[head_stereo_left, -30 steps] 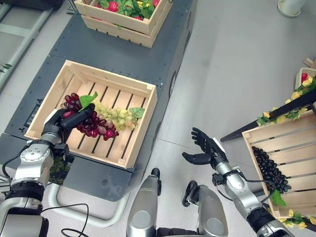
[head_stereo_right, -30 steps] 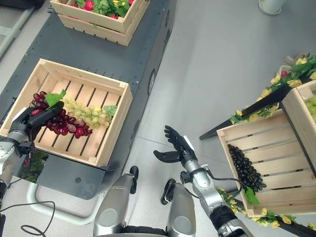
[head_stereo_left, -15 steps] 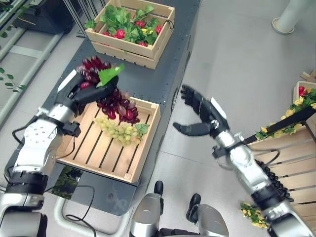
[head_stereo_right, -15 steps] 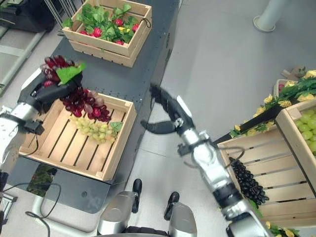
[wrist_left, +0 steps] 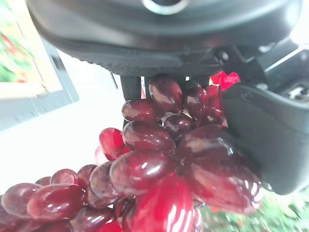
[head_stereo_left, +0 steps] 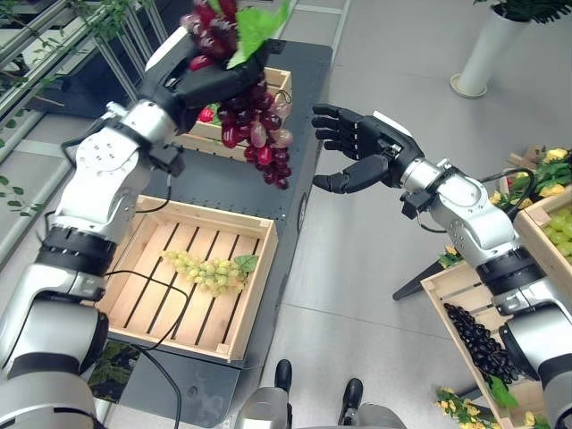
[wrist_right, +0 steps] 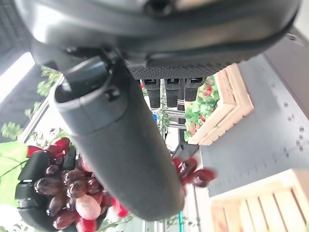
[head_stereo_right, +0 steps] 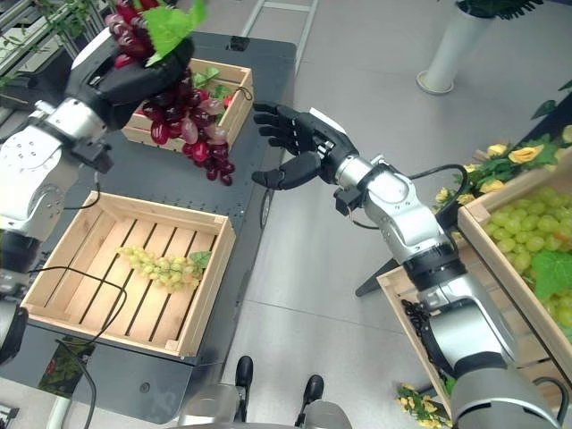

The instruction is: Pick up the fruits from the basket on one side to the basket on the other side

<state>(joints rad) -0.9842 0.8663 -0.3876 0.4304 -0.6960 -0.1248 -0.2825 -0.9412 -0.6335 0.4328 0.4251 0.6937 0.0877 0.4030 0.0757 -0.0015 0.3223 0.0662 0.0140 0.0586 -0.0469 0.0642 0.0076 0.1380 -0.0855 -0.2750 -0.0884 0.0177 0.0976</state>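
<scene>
Four bunches of grapes are showing: one red bunch (head_stereo_left: 255, 125) hanging in the left hand (head_stereo_left: 201, 76), one green bunch (head_stereo_left: 207, 270) lying below that hand, one black bunch (head_stereo_left: 483, 344) and one more green bunch (head_stereo_right: 527, 255) sitting beyond the right hand (head_stereo_left: 362, 147). Four wooden crates are standing around: two (head_stereo_left: 183, 326) (head_stereo_right: 192, 143) on the left hand's side, two (head_stereo_left: 447, 299) (head_stereo_right: 483, 201) on the right's.

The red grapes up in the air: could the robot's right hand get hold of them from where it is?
Probably yes. The right hand is open, palm turned toward the red grapes, which hang from the left hand closed around their top. Only open air lies between them.
</scene>
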